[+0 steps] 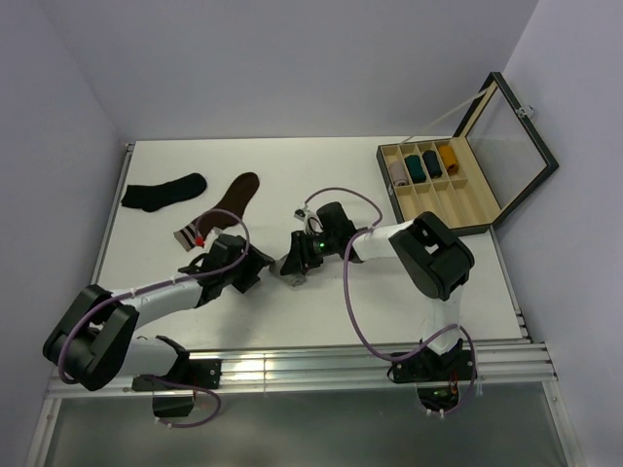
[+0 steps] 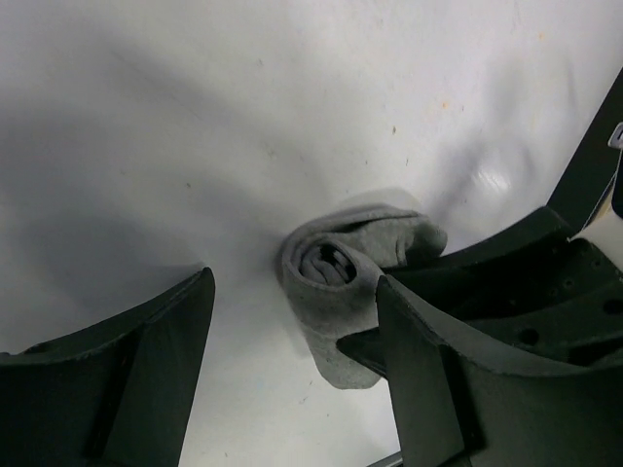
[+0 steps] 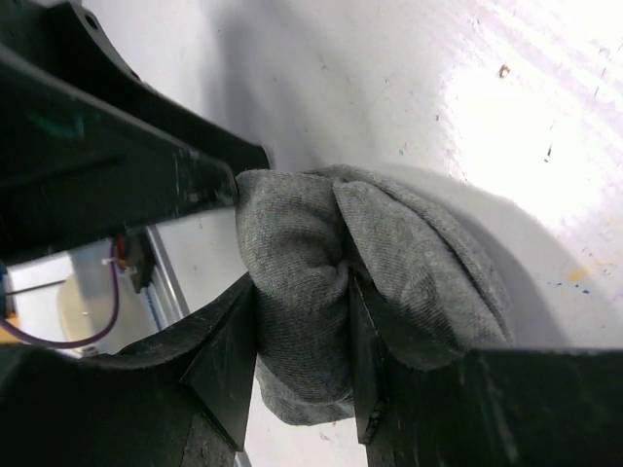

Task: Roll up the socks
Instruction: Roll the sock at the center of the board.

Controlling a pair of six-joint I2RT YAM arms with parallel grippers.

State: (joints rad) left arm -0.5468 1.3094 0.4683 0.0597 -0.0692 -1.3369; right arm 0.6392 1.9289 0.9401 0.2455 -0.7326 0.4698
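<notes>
Seen from above, the grey sock roll [image 2: 321,306] is visible between the left tool [image 1: 261,265] and right tool [image 1: 291,267].

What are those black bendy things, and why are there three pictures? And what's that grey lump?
Those are two robot arms, the left arm and the right arm, bolted to a white table. Each ends in a two-finger claw called a gripper.

The big picture comes from a camera looking down from above. The other two come from small cameras on the wrists, so you see the claws up close.

The lump is a soft light grey rolled-up sock. The right gripper pinches it. The left gripper is open beside it.

Also on the table are a flat black sock, a dark brown sock with a pale striped cuff and an open wooden box holding rolled socks.
</notes>
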